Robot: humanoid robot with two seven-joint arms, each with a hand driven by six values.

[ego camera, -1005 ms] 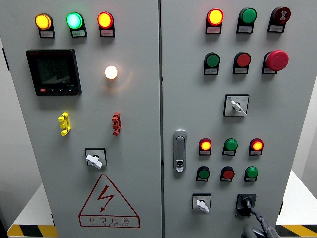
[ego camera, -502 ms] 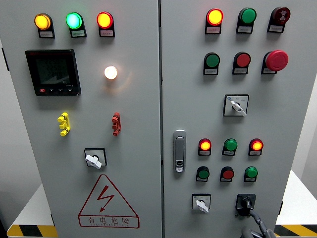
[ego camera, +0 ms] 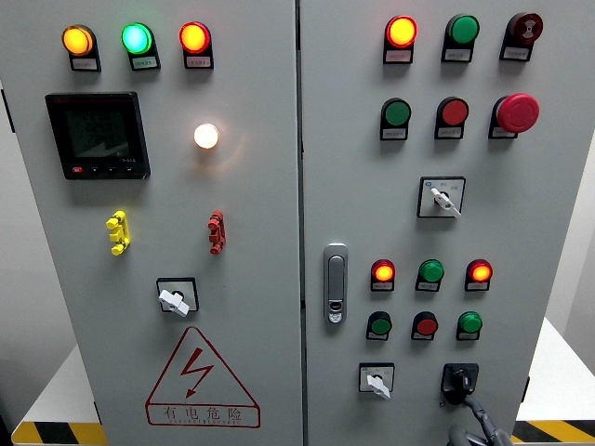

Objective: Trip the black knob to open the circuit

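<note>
- Head view: faces a grey control cabinet [ego camera: 251, 307] with two doors.
- Right hand [ego camera: 479, 429] enters at the bottom edge, right of centre; only dark fingers [ego camera: 476, 409] and part of the palm in frame.
- One finger extends up-left, tip touching or just below the black knob [ego camera: 459, 380]; contact cannot be confirmed.
- Grip state of the right hand: cannot tell, most of the hand cut off by the frame edge.
- Black knob: directly above the hand, in a black square bezel on the lower right door, pointer slanted toward the lower left.
- Left of the hand, level with the knob: white selector switch [ego camera: 376, 380] in a square bezel.
- Above the knob: row of three dark-rimmed push buttons, green [ego camera: 379, 324], red [ego camera: 426, 324], green [ego camera: 469, 323].
- Above that row: three indicator lamps [ego camera: 429, 272], outer two lit red, middle one green.
- Further up: second white selector [ego camera: 441, 197], then red mushroom button [ego camera: 516, 112] at upper right.
- Up-left of the hand: chrome door latch [ego camera: 336, 282] near the door seam.
- Far left of the hand, on the other door: red triangular warning label [ego camera: 202, 379], white selector [ego camera: 176, 297], yellow [ego camera: 118, 232] and red [ego camera: 217, 231] handles, digital meter [ego camera: 97, 135], lit white lamp [ego camera: 206, 136].
</note>
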